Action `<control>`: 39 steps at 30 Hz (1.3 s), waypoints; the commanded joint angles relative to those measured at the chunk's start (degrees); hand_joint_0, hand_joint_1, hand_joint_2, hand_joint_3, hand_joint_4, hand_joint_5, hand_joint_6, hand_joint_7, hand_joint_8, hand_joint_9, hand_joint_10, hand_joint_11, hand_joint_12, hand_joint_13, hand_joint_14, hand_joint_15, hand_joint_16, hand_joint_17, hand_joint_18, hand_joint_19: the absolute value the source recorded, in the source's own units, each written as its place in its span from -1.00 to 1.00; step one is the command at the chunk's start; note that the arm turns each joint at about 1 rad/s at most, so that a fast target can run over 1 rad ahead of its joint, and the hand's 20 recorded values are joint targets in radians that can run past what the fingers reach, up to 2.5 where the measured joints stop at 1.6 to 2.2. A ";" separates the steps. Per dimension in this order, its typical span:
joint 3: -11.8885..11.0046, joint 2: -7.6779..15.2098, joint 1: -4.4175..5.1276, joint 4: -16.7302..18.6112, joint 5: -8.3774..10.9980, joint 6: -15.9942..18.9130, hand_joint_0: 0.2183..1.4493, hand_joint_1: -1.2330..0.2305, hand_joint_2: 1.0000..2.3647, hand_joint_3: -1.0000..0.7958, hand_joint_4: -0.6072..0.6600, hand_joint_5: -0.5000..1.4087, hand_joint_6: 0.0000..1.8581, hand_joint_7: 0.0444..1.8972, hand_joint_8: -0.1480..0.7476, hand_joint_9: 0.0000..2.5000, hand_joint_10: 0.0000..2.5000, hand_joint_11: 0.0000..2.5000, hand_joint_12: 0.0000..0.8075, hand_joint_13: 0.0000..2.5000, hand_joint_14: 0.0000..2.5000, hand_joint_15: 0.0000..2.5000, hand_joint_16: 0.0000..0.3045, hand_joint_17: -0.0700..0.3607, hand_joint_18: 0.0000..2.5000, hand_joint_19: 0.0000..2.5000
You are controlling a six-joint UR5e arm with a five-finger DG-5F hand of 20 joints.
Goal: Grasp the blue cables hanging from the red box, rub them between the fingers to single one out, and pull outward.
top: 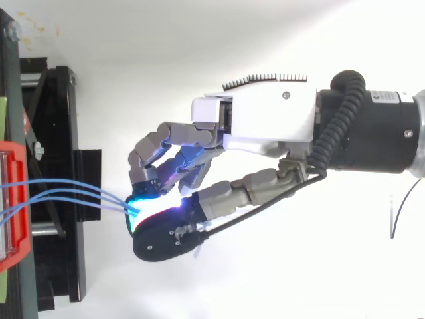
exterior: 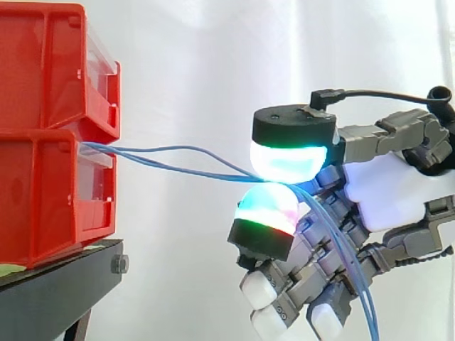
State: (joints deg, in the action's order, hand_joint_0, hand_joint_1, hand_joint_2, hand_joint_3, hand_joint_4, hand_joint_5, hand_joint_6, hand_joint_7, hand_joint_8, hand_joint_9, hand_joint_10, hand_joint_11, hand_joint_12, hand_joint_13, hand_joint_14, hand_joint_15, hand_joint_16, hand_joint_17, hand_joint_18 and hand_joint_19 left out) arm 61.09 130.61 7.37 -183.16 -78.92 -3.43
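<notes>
Thin blue cables (exterior: 178,158) run from the front of the lower red box (exterior: 53,192) rightwards to my hand (exterior: 394,188). Two glowing fingertips (exterior: 288,160) pinch them, a cyan-green pad above and a green-red pad (exterior: 266,213) below. Past the pinch the cables (exterior: 348,259) drop down across the curled fingers. From above, several blue strands (top: 73,193) leave the red box (top: 13,206) and converge at the glowing pads (top: 139,203). The hand (top: 265,123) is shut on them, to the right of the box and apart from it.
A second red box (exterior: 57,67) is stacked on the lower one. Both rest on a black stand (exterior: 60,284), also seen from above as a black frame (top: 60,173). A white curtain hangs behind. Free room lies right of the boxes.
</notes>
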 commanded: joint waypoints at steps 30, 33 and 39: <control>-0.18 0.00 -0.52 0.00 -0.80 0.00 -0.39 -0.53 -0.99 -0.23 0.31 -0.70 -0.06 0.10 -0.15 -0.52 -0.99 -0.67 -0.16 -0.56 -0.99 -0.82 -0.69 -0.18 -0.54 -0.60; -0.35 0.00 -0.52 0.00 -0.80 0.09 -0.37 -0.57 -0.98 -0.20 0.32 -0.71 -0.06 0.10 -0.16 -0.54 -0.99 -0.67 -0.17 -0.55 -0.99 -0.82 -0.69 -0.18 -0.53 -0.60; -0.44 0.00 -0.52 -0.44 -0.80 0.09 -0.37 -0.57 -0.98 -0.19 0.32 -0.71 -0.05 0.08 -0.16 -0.55 -0.99 -0.67 -0.16 -0.55 -0.99 -0.81 -0.69 -0.18 -0.53 -0.61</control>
State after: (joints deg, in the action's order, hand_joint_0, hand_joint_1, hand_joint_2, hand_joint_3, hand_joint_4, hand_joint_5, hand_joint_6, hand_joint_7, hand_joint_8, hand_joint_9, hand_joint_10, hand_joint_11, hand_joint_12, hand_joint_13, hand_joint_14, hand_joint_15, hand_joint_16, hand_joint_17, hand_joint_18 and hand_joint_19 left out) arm 60.68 130.61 6.87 -183.39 -79.71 -3.36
